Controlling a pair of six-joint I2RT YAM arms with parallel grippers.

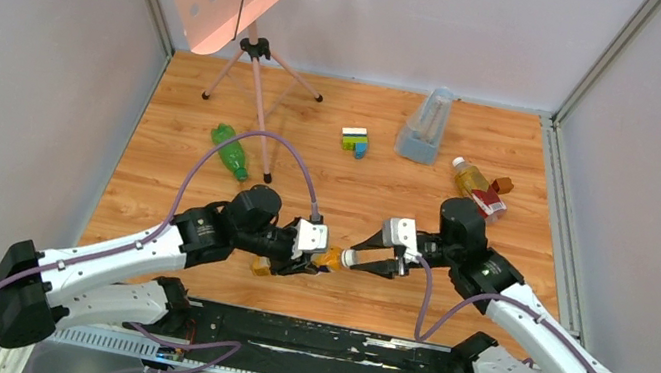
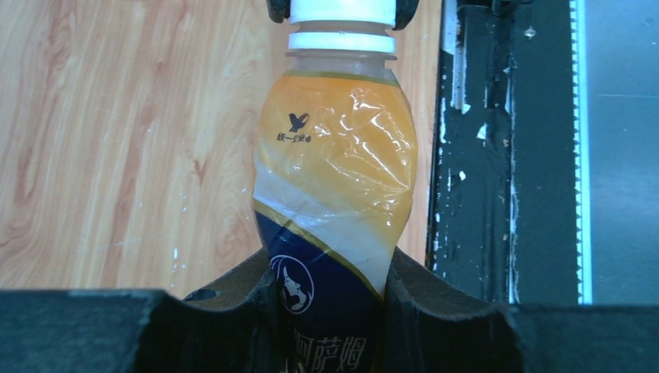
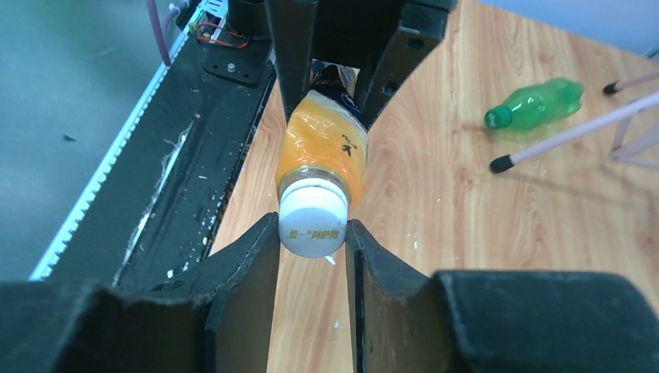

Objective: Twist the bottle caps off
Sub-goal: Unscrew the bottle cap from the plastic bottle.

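My left gripper is shut on the lower body of the amber bottle with the yellow label, held level above the table's near edge. Its white cap points right. My right gripper is shut on that cap, its two pads pressed against the cap's sides; the cap also shows at the top of the left wrist view. The green bottle with its green cap lies at mid left. The amber bottle with the red label and white cap lies at the right.
A tall clear bluish container stands at the back. Multicoloured toy bricks lie beside it. A small reddish-brown block lies by the red-label bottle. A tripod with a pink perforated board stands at the back left. A black rail borders the near edge.
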